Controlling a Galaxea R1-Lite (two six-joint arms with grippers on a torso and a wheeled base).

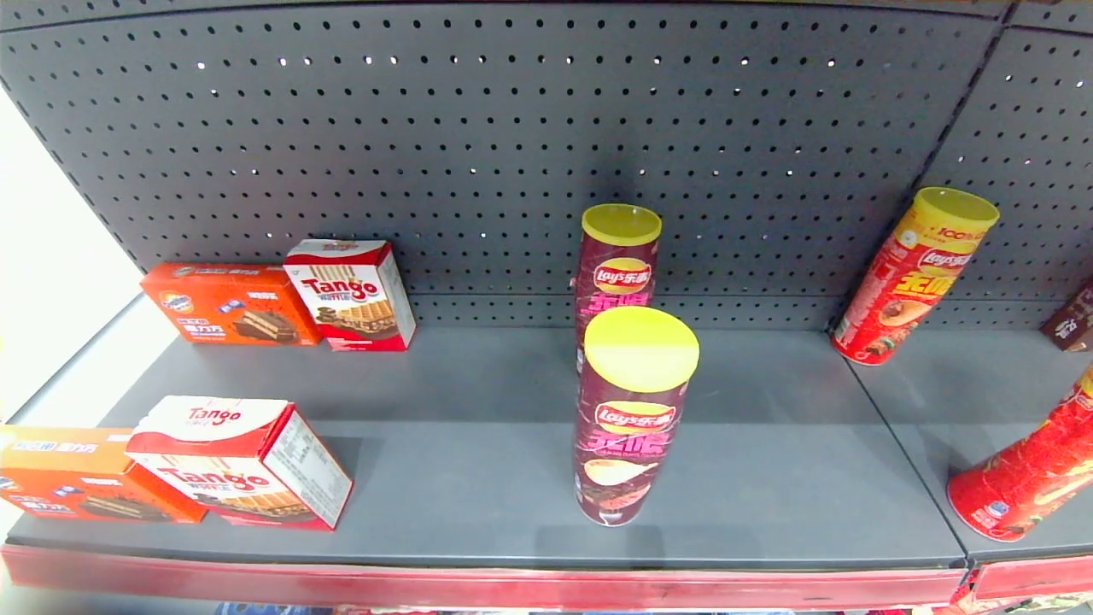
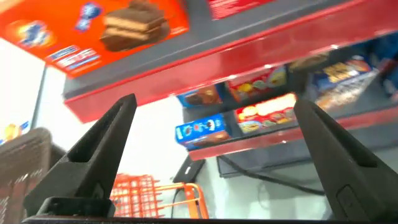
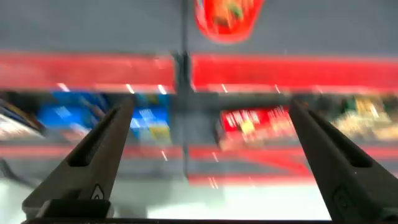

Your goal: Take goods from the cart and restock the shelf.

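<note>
On the grey shelf board (image 1: 478,427) two maroon chip cans with yellow lids stand one behind the other, front (image 1: 632,418) and rear (image 1: 619,265). A red chip can (image 1: 914,273) stands near the back panel at the right; another red can (image 1: 1025,478) stands near the front right. Two white-and-red wafer boxes (image 1: 243,461) (image 1: 350,295) and two orange boxes (image 1: 230,303) (image 1: 77,483) sit at the left. My left gripper (image 2: 214,106) is open and empty, below the shelf's red front edge (image 2: 205,62), under an orange box (image 2: 106,25). My right gripper (image 3: 209,106) is open and empty, facing the shelf front under a red can (image 3: 227,15).
An orange wire cart basket (image 2: 149,193) shows low in the left wrist view. Lower shelves hold blue and red packs (image 2: 202,130) (image 3: 255,124). A vertical divider (image 3: 180,93) splits the shelf bays. Bare board lies between the wafer boxes and the maroon cans.
</note>
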